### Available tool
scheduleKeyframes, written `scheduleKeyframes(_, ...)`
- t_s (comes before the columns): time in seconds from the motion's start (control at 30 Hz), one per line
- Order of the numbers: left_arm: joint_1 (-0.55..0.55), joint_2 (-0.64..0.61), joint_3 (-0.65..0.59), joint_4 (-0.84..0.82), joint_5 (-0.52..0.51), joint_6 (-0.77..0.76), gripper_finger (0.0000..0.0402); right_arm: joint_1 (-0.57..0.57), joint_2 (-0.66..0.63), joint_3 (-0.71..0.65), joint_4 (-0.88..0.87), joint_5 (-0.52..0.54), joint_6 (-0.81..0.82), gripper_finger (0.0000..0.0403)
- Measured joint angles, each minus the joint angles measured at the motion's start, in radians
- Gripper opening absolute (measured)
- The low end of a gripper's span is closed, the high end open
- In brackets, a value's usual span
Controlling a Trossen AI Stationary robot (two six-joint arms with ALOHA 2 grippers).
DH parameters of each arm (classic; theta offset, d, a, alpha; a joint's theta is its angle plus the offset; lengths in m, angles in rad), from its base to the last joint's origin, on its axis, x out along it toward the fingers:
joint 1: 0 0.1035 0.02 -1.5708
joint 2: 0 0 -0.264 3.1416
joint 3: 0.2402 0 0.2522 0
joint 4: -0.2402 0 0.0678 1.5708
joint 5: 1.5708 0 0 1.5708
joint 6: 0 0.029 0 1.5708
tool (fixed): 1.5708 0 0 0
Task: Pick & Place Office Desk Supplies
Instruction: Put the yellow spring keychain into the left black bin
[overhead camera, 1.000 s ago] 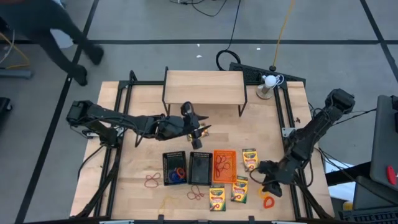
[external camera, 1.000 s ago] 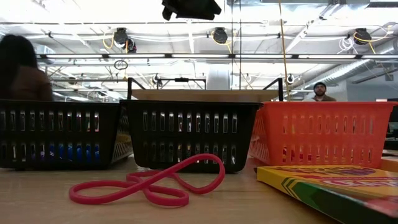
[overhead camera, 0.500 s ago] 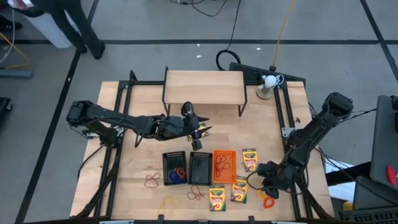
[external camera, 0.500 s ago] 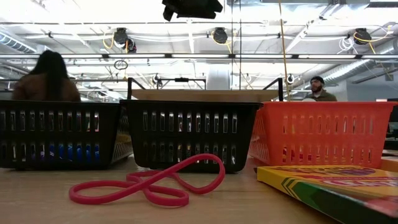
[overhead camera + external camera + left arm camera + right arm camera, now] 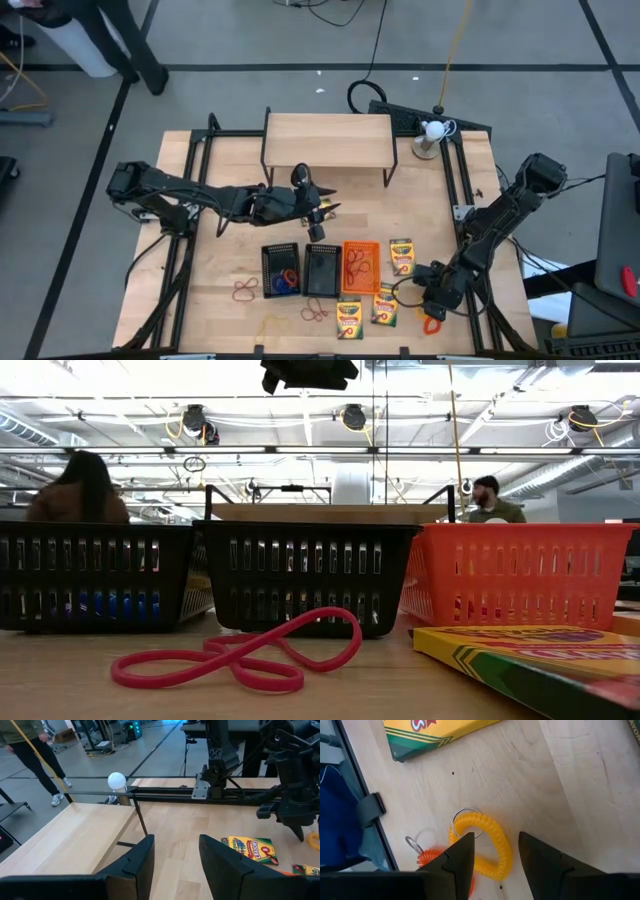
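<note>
Near the table's [image 5: 215, 285] front right corner, the right gripper [image 5: 492, 852] hangs over a yellow coil band [image 5: 487, 842], fingers parted and empty. Crayon boxes [image 5: 350, 318] and three mesh trays [image 5: 322, 270] lie mid-table. Farther back, the left gripper [image 5: 175, 857] hovers open before the wooden shelf [image 5: 328, 140].

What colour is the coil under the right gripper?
Yellow coil, with an orange one beside it; the right wrist view shows it best, right gripper open above.

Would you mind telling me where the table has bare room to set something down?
Bare wood lies left of the black mesh tray, beyond the red rubber band, and between the wooden shelf and the right rail. It is crowded around the orange mesh tray, the crayon boxes and the right gripper.
</note>
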Motion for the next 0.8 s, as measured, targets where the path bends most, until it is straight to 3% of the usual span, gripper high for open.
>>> scheduleKeyframes(0.2, 0.0, 0.0, 0.0, 0.0, 0.0, 0.0, 0.0157, 0.0, 0.001, 0.0, -0.008, -0.007, -0.008, 0.0116)
scheduleKeyframes(0.47, 0.0, 0.0, 0.0, 0.0, 0.0, 0.0, 0.0157, 0.0, 0.003, -0.002, -0.005, -0.043, -0.011, 0.0011)
scheduleKeyframes(0.8, 0.0, 0.0, 0.0, -0.001, 0.0, -0.001, 0.0157, -0.002, -0.028, -0.003, -0.021, -0.044, -0.028, 0.0)
